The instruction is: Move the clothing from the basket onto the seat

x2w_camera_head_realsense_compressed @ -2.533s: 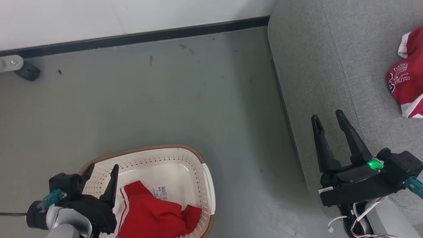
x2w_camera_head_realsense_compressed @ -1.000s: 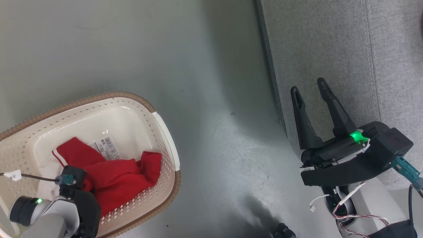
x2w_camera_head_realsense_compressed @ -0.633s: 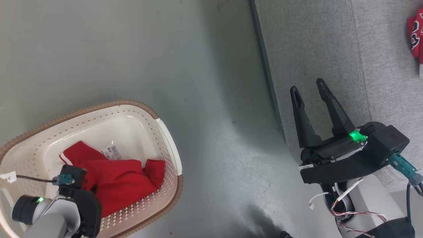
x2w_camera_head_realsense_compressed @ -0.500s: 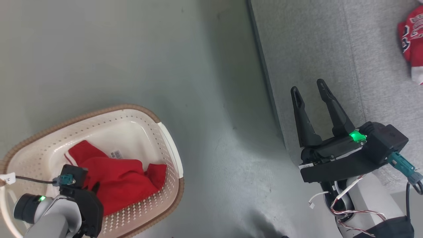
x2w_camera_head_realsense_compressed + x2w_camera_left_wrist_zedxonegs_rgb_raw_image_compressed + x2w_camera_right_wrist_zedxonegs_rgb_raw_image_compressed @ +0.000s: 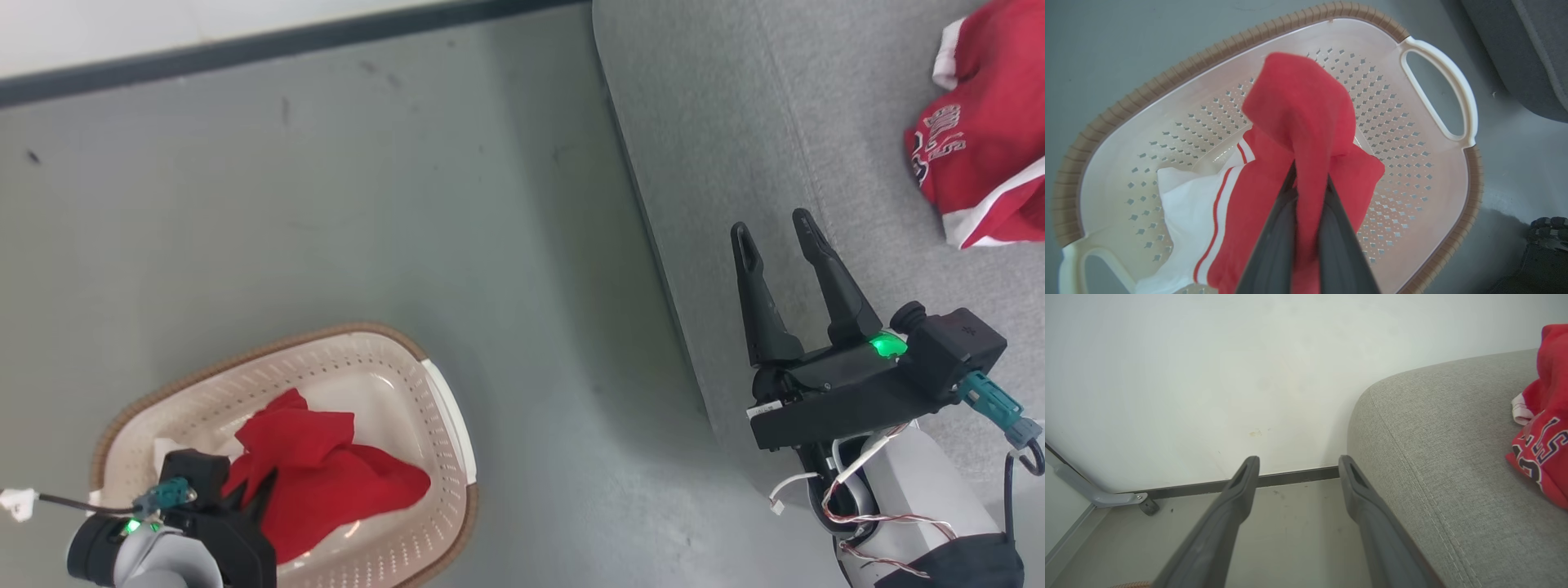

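The left fingers [image 5: 1276,232] are clamped on a bunched fold of the red clothing [image 5: 1298,106], the rest trailing beyond their tips into the basket [image 5: 1167,77], apparently to lift it clear. The right fingers [image 5: 1229,514] stand apart, empty, at the edge of the seat [image 5: 1433,457]

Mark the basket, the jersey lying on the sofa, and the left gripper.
basket [image 5: 1470,118], left wrist view, white handle's outer bar.
jersey on the sofa [image 5: 996,131], head view, red body.
left gripper [image 5: 1309,175], left wrist view, midway between fingertips.
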### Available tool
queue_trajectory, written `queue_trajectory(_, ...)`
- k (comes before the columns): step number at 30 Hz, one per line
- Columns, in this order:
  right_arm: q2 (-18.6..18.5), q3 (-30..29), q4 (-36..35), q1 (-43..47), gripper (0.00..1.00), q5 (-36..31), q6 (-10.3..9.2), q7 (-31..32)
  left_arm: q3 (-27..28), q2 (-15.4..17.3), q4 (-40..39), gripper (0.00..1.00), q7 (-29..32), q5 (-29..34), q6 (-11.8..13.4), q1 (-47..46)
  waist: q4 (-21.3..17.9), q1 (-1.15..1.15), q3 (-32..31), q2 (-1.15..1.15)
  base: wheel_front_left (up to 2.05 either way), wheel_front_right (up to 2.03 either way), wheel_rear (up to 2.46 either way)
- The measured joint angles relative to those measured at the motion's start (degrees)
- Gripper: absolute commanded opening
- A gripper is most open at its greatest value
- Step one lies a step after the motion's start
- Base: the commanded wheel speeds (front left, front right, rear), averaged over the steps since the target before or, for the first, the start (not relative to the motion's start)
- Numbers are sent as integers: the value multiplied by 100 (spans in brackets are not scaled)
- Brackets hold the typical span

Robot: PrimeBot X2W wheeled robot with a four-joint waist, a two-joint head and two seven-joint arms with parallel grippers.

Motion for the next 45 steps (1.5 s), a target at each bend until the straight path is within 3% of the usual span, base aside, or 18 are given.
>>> queue_trajectory(17,-463,250,349,396,100,441,0,0,-363,-355,-917,0,-554,-157,0,89,430,-1,-1410,0,0,0,0)
queue_trajectory(25,-724,520,419,739,100,657,0,0,-170,-517,-1479,0,-627,-223,0,97,682,-1,-2081,0,0,0,0)
queue_trajectory(37,-898,928,263,1090,100,857,0,0,69,-449,-2554,0,-633,-107,66,177,967,-1,-2906,0,0,0,0)
queue_trajectory(45,-940,1373,180,1151,100,985,1,0,90,-376,-3171,0,-633,43,200,163,1043,0,-3120,0,0,0,0)
